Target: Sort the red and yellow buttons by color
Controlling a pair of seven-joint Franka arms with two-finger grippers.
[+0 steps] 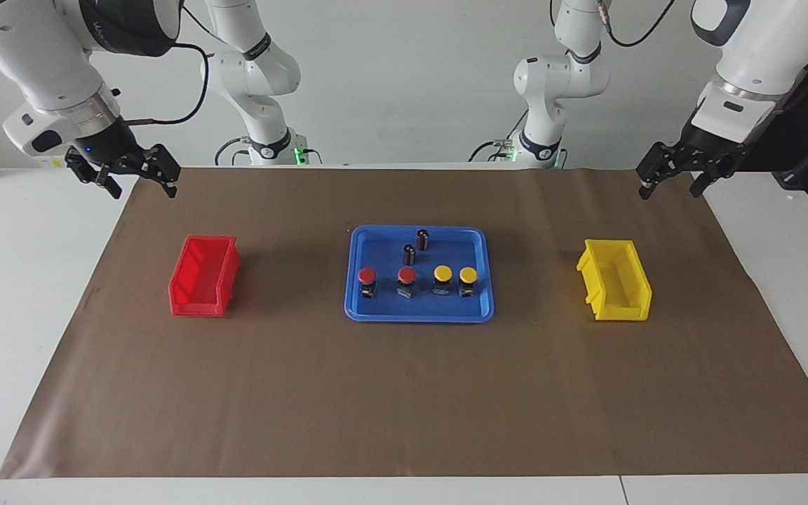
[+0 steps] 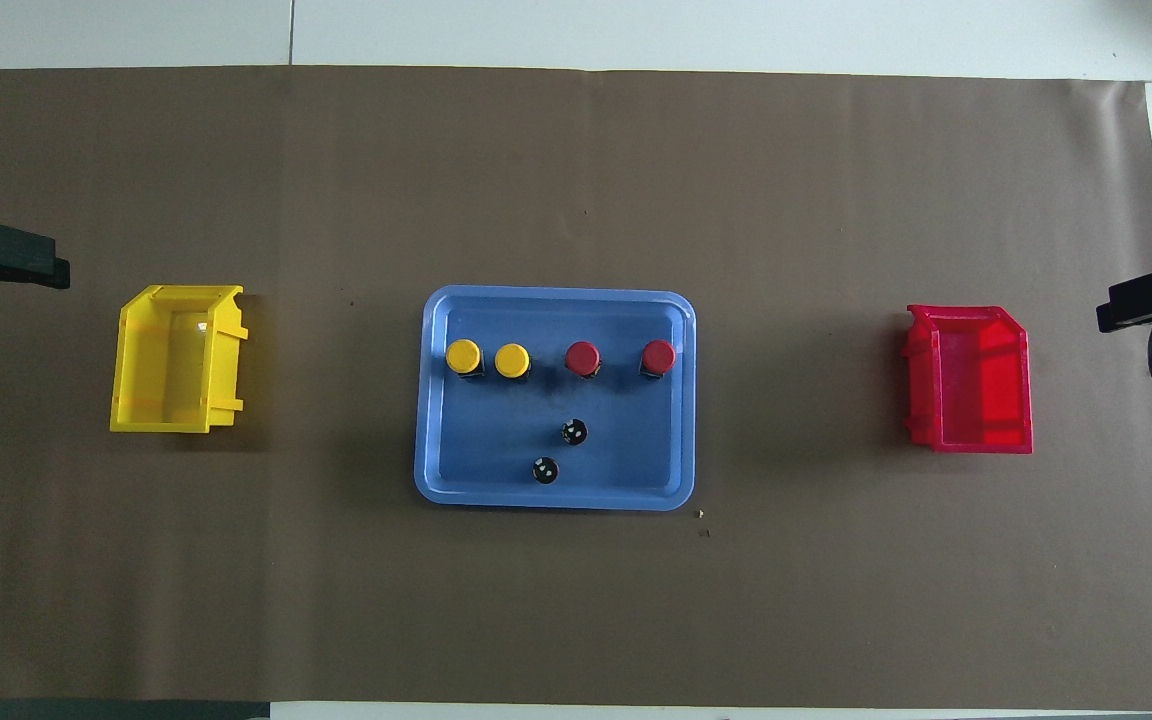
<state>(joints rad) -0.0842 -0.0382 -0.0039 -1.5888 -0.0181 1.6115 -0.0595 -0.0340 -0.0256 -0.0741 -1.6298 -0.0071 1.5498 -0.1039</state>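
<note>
Two red buttons and two yellow buttons stand in a row in a blue tray at the table's middle. In the overhead view the red ones stand toward the right arm's end of the tray, the yellow ones toward the left arm's. My right gripper is open and empty, raised over the mat's side edge beyond the red bin. My left gripper is open and empty over the mat's side edge at its own end.
Two dark silver-topped cylinders stand in the tray, nearer to the robots than the buttons. A red bin sits toward the right arm's end and a yellow bin toward the left arm's end; nothing shows inside either.
</note>
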